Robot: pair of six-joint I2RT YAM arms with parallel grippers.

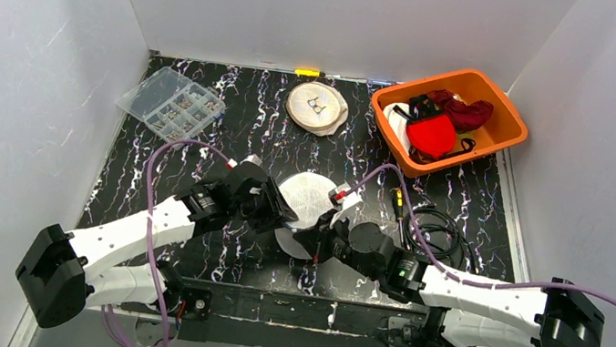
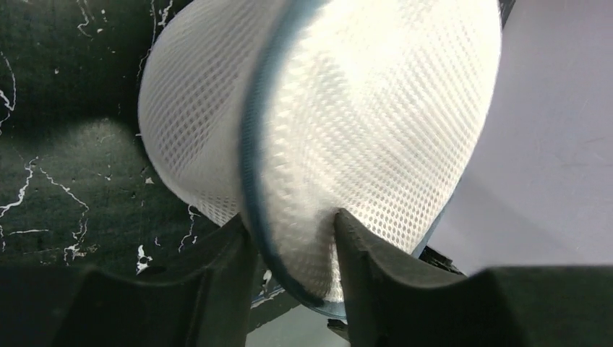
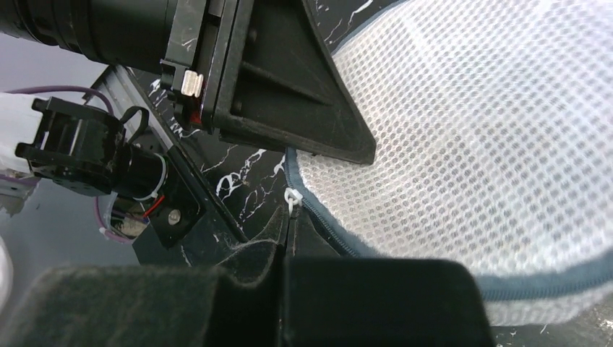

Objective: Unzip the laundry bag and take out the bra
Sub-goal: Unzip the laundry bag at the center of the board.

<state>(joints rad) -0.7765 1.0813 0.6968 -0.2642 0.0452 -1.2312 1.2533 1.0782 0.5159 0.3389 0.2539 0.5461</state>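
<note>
Observed white round blue-trimmed mesh laundry bag [image 1: 311,200] mid black marbled surface [image 1: 247,128]. Left gripper [image 2: 293,242] closing on bag rim; right gripper [image 3: 285,246] pinched together on white zip pull [image 3: 291,199].

Both arms are leaning low and forward from their bases, angling inward so that the two wrists are facing each other closely. The left gripper [image 2: 289,267] is closing on the bag [image 2: 361,108] between its partly spread fingers [image 2: 217,289]. The right gripper [image 3: 287,242] is holding its own pressed fully together, tips pointing just beneath the left one.
</note>
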